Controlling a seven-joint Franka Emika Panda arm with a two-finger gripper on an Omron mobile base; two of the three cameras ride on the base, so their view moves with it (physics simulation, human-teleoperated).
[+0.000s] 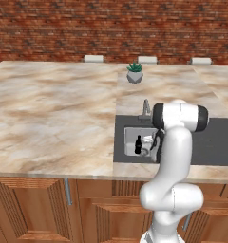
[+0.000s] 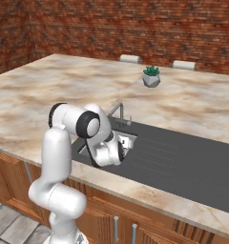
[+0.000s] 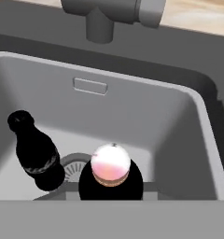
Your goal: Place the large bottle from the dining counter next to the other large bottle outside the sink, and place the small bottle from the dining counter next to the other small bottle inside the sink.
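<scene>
The arm is reaching down into the sink [image 1: 131,134], a grey metal basin set in a dark grey surround [image 2: 183,157] that is spreading out to the right with a ribbed draining area. A slim chrome faucet [image 1: 146,108] is rising at the back rim of the basin. Around the surround, the dining counter [image 1: 54,109] is stretching wide in beige-brown marbled stone — sitting over reddish wooden cabinets [image 1: 40,209] with metal handles. A red brick wall [image 1: 111,23] is closing off the room behind, and a grey tiled floor [image 2: 6,224] is showing at the lower left of the right base view.

Near the far edge of the counter, a small potted plant [image 1: 134,72] in a grey pot is standing well apart from the sink.

In the hand view, the gripper [image 3: 111,186] is sitting closed narrow on the small bottle [image 3: 110,164], its pinkish-white rounded top facing the camera, low in the basin. Just beside it to the left, the other small bottle [image 3: 35,151] — short and black with a narrow neck — is standing on the basin floor near the round drain [image 3: 74,165]. From the left base view the black bottle is showing upright inside the sink, next to the lowered hand.
</scene>
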